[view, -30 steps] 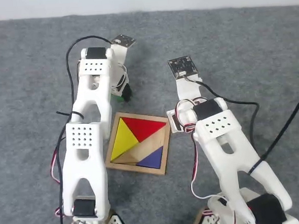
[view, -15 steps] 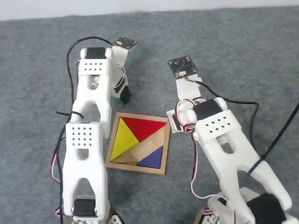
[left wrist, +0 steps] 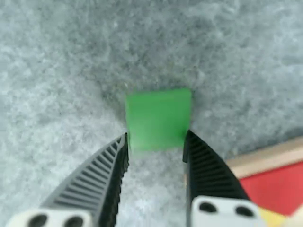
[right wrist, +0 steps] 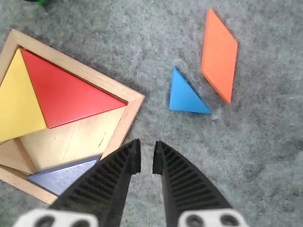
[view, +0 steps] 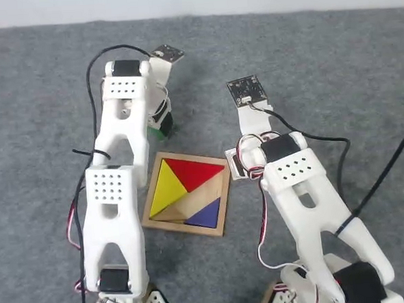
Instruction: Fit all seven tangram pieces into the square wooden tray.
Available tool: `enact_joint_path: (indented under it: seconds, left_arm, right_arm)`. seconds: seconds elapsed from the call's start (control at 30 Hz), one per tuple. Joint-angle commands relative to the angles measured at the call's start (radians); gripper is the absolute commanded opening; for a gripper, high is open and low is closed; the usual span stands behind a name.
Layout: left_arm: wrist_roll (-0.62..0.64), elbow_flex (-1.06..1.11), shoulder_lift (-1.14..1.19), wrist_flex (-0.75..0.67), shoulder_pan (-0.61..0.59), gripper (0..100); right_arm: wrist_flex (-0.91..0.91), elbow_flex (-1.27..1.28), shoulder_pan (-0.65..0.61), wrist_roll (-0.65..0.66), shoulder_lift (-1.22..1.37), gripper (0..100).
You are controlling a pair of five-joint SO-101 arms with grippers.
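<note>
Over the last second the left arm [view: 119,150] rose slightly, lifting its pincer [left wrist: 155,139] beside the green square [left wrist: 158,118] beyond the tray's [view: 224,195] far corner.

The left arm [view: 112,198] is stretched far forward with the wrist bent down, and its jaws are pressed against both sides of the green piece [left wrist: 158,118]. The right arm [view: 303,186] is extended less, its jaws closed to a narrow slit.
</note>
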Motion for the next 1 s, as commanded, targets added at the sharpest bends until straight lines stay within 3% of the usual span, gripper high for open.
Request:
enact_joint_path:
  seconds: [0.0,0.3,0.57,0.73,0.97]
  left_arm:
    - [-0.018,0.062,-0.176,0.034,0.003,17]
    - [-0.017,0.148,-0.256,-0.032,0.006,18]
    - [-0.012,0.139,-0.075,-0.201,0.005,20]
    - [-0.011,0.131,-0.006,-0.195,0.003,31]
    - [-0.012,-0.004,0.069,-0.078,0.021,32]
  right_arm:
    - [0.004,-0.058,0.013,0.009,-0.008,6.1]
    - [0.007,-0.058,0.013,0.008,-0.008,6.1]
    - [0.007,-0.058,0.013,0.008,-0.008,6.1]
    - [0.007,-0.058,0.013,0.008,-0.008,6.1]
    - [0.007,-0.058,0.013,0.011,-0.008,6.1]
